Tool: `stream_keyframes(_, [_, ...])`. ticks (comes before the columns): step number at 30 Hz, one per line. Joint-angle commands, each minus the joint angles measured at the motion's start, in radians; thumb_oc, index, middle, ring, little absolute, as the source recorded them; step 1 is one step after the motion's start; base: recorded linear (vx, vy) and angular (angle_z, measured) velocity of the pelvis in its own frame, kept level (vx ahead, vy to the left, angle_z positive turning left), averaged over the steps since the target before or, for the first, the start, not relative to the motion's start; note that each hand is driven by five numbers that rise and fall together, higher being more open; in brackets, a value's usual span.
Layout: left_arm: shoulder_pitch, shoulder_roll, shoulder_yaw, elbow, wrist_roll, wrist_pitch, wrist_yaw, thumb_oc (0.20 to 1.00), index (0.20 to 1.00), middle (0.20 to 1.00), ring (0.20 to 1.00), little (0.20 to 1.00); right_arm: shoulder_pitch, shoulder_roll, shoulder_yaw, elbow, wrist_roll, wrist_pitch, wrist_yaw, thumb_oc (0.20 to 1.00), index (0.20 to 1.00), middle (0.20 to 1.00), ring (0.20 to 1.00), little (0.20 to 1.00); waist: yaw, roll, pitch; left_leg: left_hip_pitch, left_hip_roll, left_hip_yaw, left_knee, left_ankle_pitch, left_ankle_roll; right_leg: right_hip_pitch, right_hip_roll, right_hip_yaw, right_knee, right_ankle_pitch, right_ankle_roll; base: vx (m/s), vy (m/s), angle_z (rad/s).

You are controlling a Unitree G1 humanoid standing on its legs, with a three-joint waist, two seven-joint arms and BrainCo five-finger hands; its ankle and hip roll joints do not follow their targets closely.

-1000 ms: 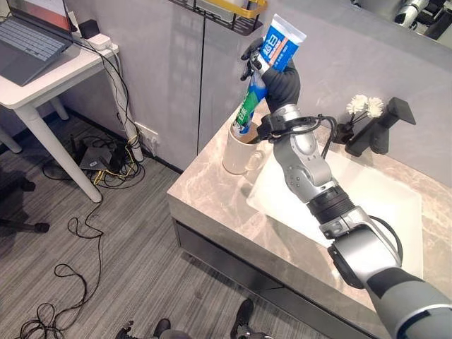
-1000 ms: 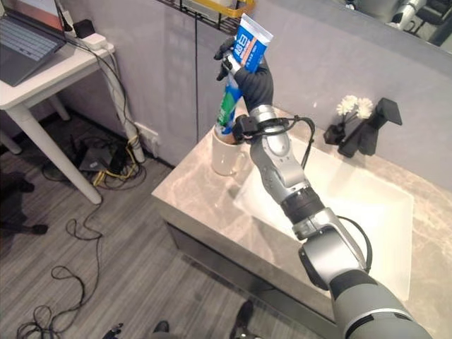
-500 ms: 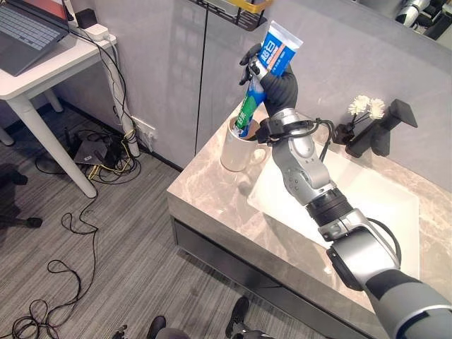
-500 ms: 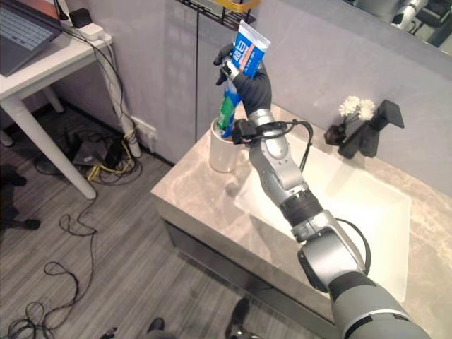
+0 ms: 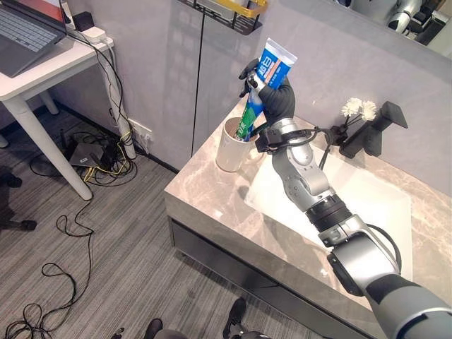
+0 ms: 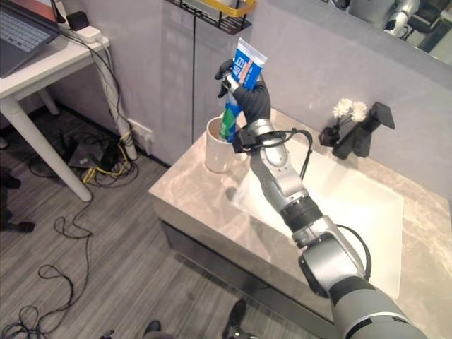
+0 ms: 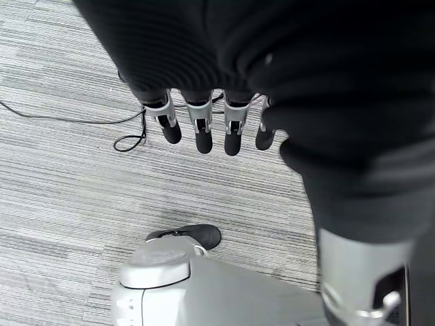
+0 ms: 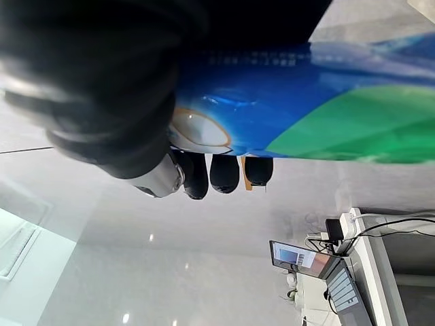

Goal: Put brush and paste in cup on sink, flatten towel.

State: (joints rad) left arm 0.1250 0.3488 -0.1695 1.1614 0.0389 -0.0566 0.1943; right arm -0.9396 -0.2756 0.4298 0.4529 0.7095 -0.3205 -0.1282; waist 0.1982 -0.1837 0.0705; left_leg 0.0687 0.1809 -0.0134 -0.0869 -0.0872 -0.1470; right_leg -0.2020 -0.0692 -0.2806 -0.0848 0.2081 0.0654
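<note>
A blue, green and white toothpaste tube [image 5: 263,81] stands steeply tilted, its lower end inside a white cup [image 5: 229,147] on the left end of the marble counter [image 5: 205,194]. My right hand [image 5: 280,94] is shut on the tube's upper half, above and just right of the cup. In the right wrist view its fingers [image 8: 219,171] curl round the tube [image 8: 319,115]. What else the cup holds is hidden. My left hand [image 7: 204,129] hangs over the grey floor with straight fingers, holding nothing.
A white sink basin [image 5: 374,205] lies right of the cup, with a black faucet [image 5: 374,132] and white flowers [image 5: 358,108] behind it. A wire shelf [image 5: 229,14] hangs on the wall above. A white table [image 5: 42,67] with a laptop stands far left.
My right hand has lowered the tube a little deeper into the cup. The whole picture has shifted slightly, so the camera moved.
</note>
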Motion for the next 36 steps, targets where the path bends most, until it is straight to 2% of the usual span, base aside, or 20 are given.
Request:
stream_keyframes(1, [-0.033, 0.01, -0.018, 0.046, 0.001, -0.016, 0.018, 1.0, 1.0, 1.0, 1.0, 1.0, -0.074, -0.034, -0.031, -0.008, -0.059, -0.043, -0.008, 1.0, 1.0, 1.0, 1.0, 1.0, 0.031, -0.024, 0.029, 0.071, -0.037, -0.002, 0.0, 0.023, 0.073, 0.087, -0.091, 0.056, -0.002, 0.027, 0.133, 0.0, 0.0, 0.0])
stream_keyframes(11, [-0.024, 0.013, -0.024, 0.033, 0.005, -0.018, 0.016, 1.0, 1.0, 1.0, 1.0, 1.0, -0.084, -0.05, -0.007, -0.017, -0.125, -0.032, -0.014, 1.0, 1.0, 1.0, 1.0, 1.0, 0.029, -0.021, 0.025, 0.074, -0.036, 0.006, 0.0, 0.019, 0.073, 0.087, -0.087, 0.058, -0.002, 0.028, 0.135, 0.0, 0.0, 0.0])
stream_keyframes(22, [-0.02, 0.002, -0.029, 0.041, 0.016, -0.015, 0.005, 1.0, 1.0, 1.0, 1.0, 1.0, -0.077, -0.068, -0.043, -0.067, -0.212, -0.033, -0.064, 1.0, 1.0, 1.0, 1.0, 1.0, 0.022, -0.013, 0.009, 0.091, -0.046, 0.013, 0.0, 0.004, 0.081, 0.097, -0.092, 0.074, -0.002, 0.038, 0.14, -0.01, 0.008, -0.05])
stream_keyframes(30, [-0.037, -0.04, -0.034, 0.068, 0.018, -0.002, -0.007, 1.0, 1.0, 1.0, 1.0, 1.0, 0.063, -0.089, -0.184, -0.153, -0.186, -0.054, -0.09, 1.0, 1.0, 1.0, 1.0, 1.0, -0.027, 0.037, -0.017, 0.136, -0.07, 0.018, 0.0, -0.016, 0.102, 0.128, -0.115, 0.077, 0.021, 0.032, 0.142, -0.02, 0.067, 0.01])
stream_keyframes(32, [-0.039, -0.048, -0.019, 0.075, 0.015, -0.003, -0.009, 1.0, 1.0, 1.0, 1.0, 1.0, 0.139, -0.096, -0.224, -0.18, -0.184, -0.058, -0.088, 1.0, 1.0, 1.0, 1.0, 1.0, -0.046, 0.051, -0.022, 0.148, -0.077, 0.024, 0.0, -0.019, 0.11, 0.13, -0.122, 0.082, 0.036, 0.028, 0.143, -0.04, 0.109, -0.05])
stream_keyframes(33, [-0.037, -0.057, 0.006, 0.082, 0.013, -0.002, -0.008, 1.0, 1.0, 1.0, 1.0, 1.0, 0.243, -0.111, -0.28, -0.222, -0.181, -0.067, -0.086, 1.0, 1.0, 1.0, 1.0, 1.0, -0.067, 0.063, -0.028, 0.157, -0.086, 0.026, 0.0, -0.028, 0.118, 0.132, -0.128, 0.085, 0.04, 0.028, 0.143, -0.04, 0.116, -0.17])
stream_keyframes(36, [-0.026, -0.074, 0.036, 0.088, 0.024, -0.003, -0.018, 1.0, 1.0, 1.0, 1.0, 1.0, 0.419, -0.138, -0.373, -0.281, -0.2, -0.072, -0.077, 1.0, 1.0, 1.0, 1.0, 1.0, -0.092, 0.072, -0.036, 0.164, -0.1, 0.034, 0.004, -0.039, 0.128, 0.135, -0.138, 0.09, 0.037, 0.035, 0.148, -0.03, 0.084, -0.16])
